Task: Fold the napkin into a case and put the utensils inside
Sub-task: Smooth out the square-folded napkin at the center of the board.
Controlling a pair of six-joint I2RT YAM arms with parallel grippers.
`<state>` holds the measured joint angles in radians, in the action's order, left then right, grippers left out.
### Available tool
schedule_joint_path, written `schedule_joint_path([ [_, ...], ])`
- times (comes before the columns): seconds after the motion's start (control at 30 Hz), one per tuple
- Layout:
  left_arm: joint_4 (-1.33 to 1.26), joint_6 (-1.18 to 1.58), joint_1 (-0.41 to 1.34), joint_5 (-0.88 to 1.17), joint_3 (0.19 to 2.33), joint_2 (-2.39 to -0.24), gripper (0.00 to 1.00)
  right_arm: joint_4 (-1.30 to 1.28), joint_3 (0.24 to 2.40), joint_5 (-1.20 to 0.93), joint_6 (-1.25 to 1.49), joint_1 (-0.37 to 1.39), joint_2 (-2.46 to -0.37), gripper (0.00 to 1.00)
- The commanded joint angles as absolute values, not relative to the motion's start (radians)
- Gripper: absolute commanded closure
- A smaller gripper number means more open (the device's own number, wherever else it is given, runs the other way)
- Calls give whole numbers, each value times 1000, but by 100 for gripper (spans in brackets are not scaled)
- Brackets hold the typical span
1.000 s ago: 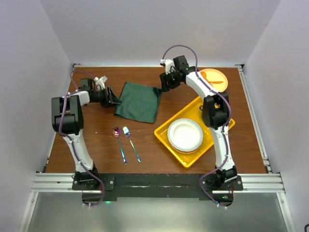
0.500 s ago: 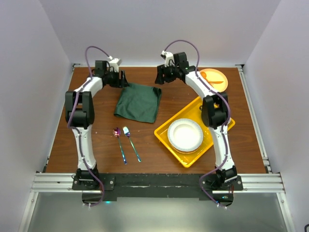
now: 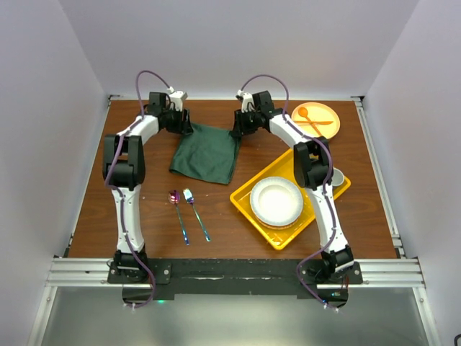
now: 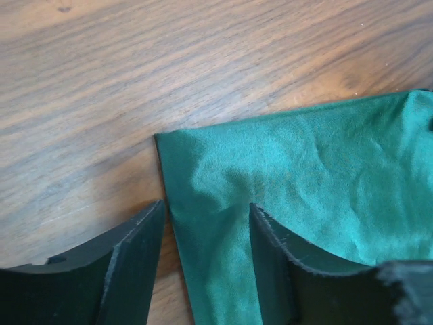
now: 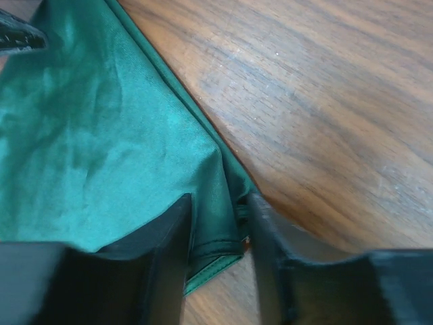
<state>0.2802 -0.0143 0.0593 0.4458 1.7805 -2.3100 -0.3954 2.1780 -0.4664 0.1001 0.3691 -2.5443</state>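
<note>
The dark green napkin [image 3: 207,153] lies flat as a folded square on the wooden table. My left gripper [image 3: 189,127] is open at its far left corner; in the left wrist view [image 4: 206,206] the jaws straddle the cloth's [image 4: 304,156] left edge. My right gripper [image 3: 235,131] is open at the far right corner; in the right wrist view [image 5: 219,198] the jaws stand either side of the bunched corner of the cloth [image 5: 88,135]. The iridescent metal spoon [image 3: 176,209] and fork [image 3: 194,213] lie side by side near the napkin's front.
A yellow tray [image 3: 241,194] with a white plate [image 3: 276,200] sits at the right. An orange plate [image 3: 325,128] with an orange spoon and fork [image 3: 310,117] stands at the far right corner.
My left gripper swung from the napkin's left side to its far left corner. My right gripper came down onto the far right corner. The napkin and utensils have not moved.
</note>
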Motion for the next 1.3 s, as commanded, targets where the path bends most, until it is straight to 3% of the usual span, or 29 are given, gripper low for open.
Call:
schedule_joint_path([
  [0.0,209,-81,52,480,1772,-2273,45,-362,2207,-476,78,377,-2528,70],
  [0.07,180,-167,51,512,1772,-2255,44,-350,2201,-495,74,377,-2520,75],
  [0.2,190,-435,46,674,1819,-2253,39,-339,2195,-526,58,382,-2511,77],
  [0.33,316,-723,51,753,1940,-2305,33,-327,2197,-545,66,383,-2505,64],
  [0.43,406,-846,64,767,2011,-2344,33,-293,2172,-554,89,382,-2490,63],
  [0.7,455,-1035,110,733,2040,-2394,47,-298,2183,-555,118,382,-2513,67],
  [1.1,485,-1141,149,681,2054,-2442,51,-301,2175,-543,137,382,-2528,67],
  [1.27,491,-1161,161,680,2052,-2447,59,-308,2175,-535,133,382,-2533,67],
])
